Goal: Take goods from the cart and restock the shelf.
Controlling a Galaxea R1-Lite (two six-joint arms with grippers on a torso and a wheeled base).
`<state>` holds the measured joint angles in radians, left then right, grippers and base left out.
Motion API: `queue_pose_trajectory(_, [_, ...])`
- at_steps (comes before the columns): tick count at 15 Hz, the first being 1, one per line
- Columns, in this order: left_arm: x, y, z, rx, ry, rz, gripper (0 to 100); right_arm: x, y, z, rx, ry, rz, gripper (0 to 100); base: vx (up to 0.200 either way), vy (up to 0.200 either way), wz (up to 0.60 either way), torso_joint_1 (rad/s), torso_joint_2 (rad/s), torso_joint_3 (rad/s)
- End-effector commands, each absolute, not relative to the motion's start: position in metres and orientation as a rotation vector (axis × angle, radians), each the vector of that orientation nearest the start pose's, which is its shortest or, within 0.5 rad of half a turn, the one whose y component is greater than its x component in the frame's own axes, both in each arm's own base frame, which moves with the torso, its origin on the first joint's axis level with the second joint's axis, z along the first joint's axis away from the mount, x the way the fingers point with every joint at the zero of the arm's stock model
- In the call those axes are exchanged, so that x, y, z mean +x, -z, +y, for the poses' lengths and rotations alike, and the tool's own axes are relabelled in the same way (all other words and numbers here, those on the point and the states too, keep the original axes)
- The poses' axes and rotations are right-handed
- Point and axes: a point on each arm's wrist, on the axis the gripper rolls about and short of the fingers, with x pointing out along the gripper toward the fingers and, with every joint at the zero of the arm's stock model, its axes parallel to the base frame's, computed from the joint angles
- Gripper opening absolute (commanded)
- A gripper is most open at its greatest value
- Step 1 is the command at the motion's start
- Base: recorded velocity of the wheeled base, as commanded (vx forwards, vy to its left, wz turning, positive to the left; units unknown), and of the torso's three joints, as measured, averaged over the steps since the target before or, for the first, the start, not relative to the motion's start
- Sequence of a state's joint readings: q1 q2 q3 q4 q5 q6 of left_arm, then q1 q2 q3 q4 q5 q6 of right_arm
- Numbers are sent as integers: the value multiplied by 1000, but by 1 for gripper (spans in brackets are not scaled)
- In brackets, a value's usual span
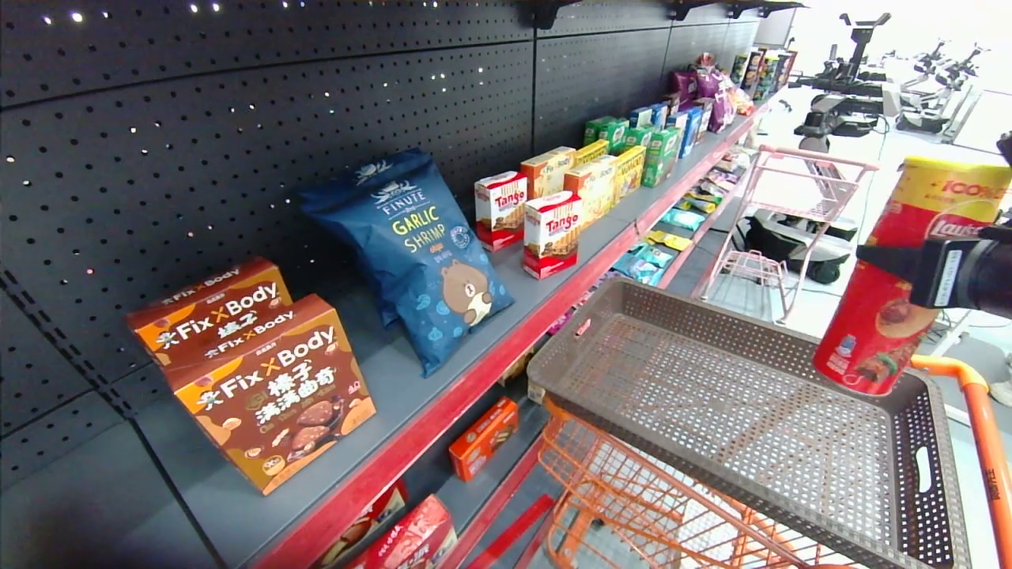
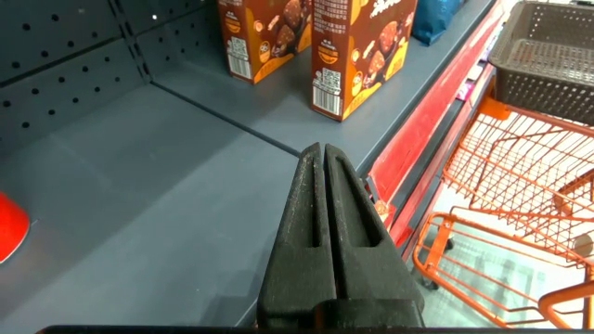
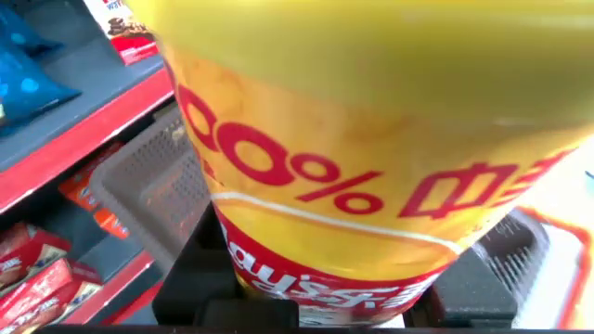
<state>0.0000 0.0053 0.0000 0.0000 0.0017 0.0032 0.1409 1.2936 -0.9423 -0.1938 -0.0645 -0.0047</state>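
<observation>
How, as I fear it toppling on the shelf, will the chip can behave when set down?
Probably tippy: the chip can is tall and narrow. Its round body would likely roll lying flat. It looks rigid, undented in the right gripper's jaws.

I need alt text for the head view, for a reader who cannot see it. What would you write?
The right gripper holds a red and yellow chip canister over a grey perforated basket on an orange cart. Beside it, a shelf carries two brown snack boxes, a blue shrimp chip bag and red and white wafer boxes.
</observation>
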Motion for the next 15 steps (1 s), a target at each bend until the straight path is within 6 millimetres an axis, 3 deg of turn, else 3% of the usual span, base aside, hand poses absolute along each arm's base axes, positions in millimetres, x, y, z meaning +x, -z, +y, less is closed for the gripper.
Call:
queue_pose_trajectory(1, [-22, -76, 0, 3, -2, 6, 0, 176, -298, 21, -8, -55, 81, 0, 0, 0, 0, 0, 0, 0])
queue_pose_trajectory(2, [-22, -76, 0, 3, -3, 6, 0, 174, -296, 21, -10, -55, 82, 0, 0, 0, 0, 0, 0, 0])
queue_pose_trajectory(15, [-22, -76, 0, 3, -2, 6, 0, 145, -293, 12, -14, -23, 53, 0, 0, 0, 600, 2, 2, 3])
